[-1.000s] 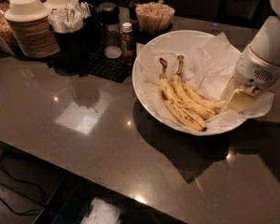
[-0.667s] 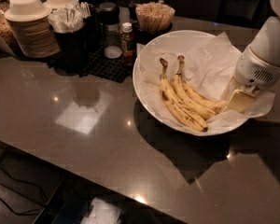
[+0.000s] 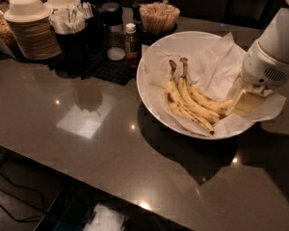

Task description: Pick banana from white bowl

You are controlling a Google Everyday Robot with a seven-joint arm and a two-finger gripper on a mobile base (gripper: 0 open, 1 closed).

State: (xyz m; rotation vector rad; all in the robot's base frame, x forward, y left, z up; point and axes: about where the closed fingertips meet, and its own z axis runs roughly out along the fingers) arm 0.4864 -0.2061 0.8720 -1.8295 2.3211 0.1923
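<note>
My gripper (image 3: 246, 102) is down inside the white bowl (image 3: 179, 42), at its right side, on the crinkly paper (image 3: 214, 61). It is shut, but I cannot tell if it has hold of anything. The banana (image 3: 179, 108) (the bendy one with a dark spot) lies in the bowl, on the left of two other bananas (image 3: 204, 112). All three touch. The bowl sits on a dark table (image 3: 86, 148), near a small bottle (image 3: 131, 42).
</note>
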